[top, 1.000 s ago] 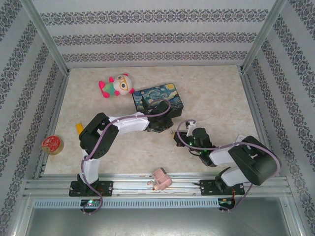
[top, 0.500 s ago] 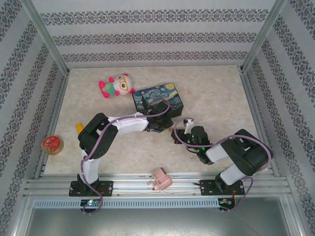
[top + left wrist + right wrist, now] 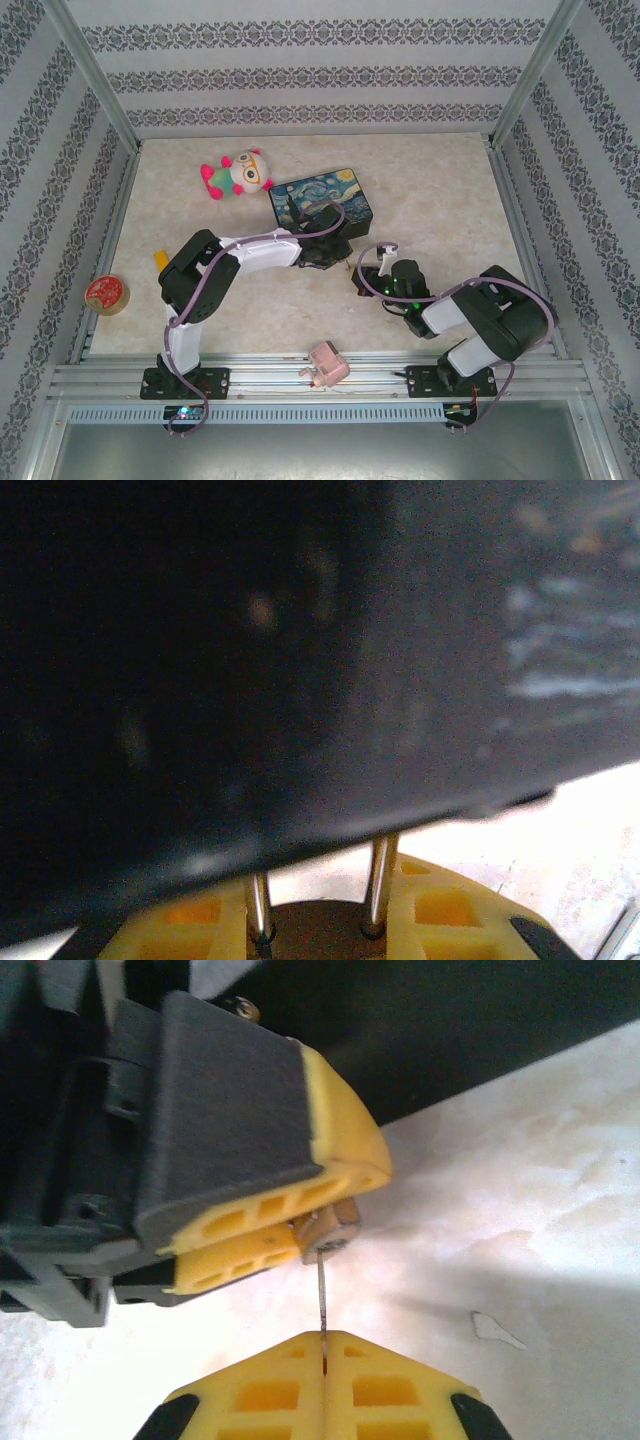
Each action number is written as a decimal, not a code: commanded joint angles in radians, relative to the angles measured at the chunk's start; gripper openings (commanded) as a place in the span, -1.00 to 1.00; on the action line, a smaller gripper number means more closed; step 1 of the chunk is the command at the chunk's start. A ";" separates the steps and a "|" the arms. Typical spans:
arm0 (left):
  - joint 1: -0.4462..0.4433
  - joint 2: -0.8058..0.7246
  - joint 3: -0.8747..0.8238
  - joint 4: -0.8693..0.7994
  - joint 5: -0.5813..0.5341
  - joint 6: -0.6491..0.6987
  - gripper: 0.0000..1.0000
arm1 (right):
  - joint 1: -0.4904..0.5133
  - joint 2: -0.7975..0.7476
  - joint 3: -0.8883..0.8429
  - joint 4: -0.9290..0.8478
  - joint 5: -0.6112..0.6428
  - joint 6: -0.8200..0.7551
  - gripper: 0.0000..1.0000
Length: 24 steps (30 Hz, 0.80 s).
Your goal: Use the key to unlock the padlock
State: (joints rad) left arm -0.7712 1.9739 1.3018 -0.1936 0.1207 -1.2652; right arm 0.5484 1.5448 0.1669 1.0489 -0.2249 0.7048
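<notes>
Since a second ago the right arm's elbow has been drawn inward and its wrist has shifted slightly by the left arm's wrist, while the left arm has been kept where it was, stretched over the table (image 3: 450, 200) to the near side of the Starry Night tin box (image 3: 325, 195). By the left wrist camera that box's dark wall is seen close above the left gripper (image 3: 318, 920), whose yellow fingers are pressed in on the padlock (image 3: 335, 1235) from both sides, the two silver legs of the shackle (image 3: 378, 875) standing up toward the box. The padlock is thus held just off the box's front and presented keyway-end toward the right arm. The right gripper (image 3: 325, 1355) is seen with its fingertips pressed together on the key (image 3: 321, 1295), of which only a thin dark shank is made out. That shank runs straight from the pinch to the padlock's end face — key axis and lock body are judged to be in line, with the tip at or inside the keyway; how deep cannot be told. The right gripper lies directly opposite the left, the key bridging the short gap between them. A turn about the key's own long axis is judged to be what is called for — any sideways drift would be likely to bend so thin a shank.
</notes>
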 commanded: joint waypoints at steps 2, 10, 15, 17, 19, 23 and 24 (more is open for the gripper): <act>0.019 -0.047 -0.007 0.073 0.022 -0.069 -0.88 | -0.020 0.039 0.006 0.060 -0.009 0.017 -1.00; 0.022 -0.047 -0.010 0.078 0.024 -0.068 -0.88 | -0.025 0.046 0.013 0.086 -0.027 0.019 -1.00; 0.023 -0.045 -0.009 0.079 0.027 -0.068 -0.88 | -0.025 0.028 0.012 0.076 -0.028 0.015 -1.00; 0.023 -0.043 -0.009 0.083 0.029 -0.068 -0.87 | -0.025 0.032 0.015 0.077 -0.031 0.015 -1.00; 0.023 -0.041 -0.009 0.083 0.032 -0.069 -0.88 | -0.025 0.038 0.021 0.077 -0.033 0.015 -1.00; 0.023 -0.037 -0.007 0.085 0.036 -0.071 -0.88 | -0.025 0.047 0.031 0.086 -0.045 0.015 -1.00; 0.023 -0.035 -0.008 0.085 0.037 -0.072 -0.87 | -0.025 0.047 0.033 0.086 -0.045 0.015 -1.00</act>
State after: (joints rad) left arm -0.7704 1.9739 1.3018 -0.1925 0.1242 -1.2652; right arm 0.5320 1.5883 0.1772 1.0912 -0.2485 0.7116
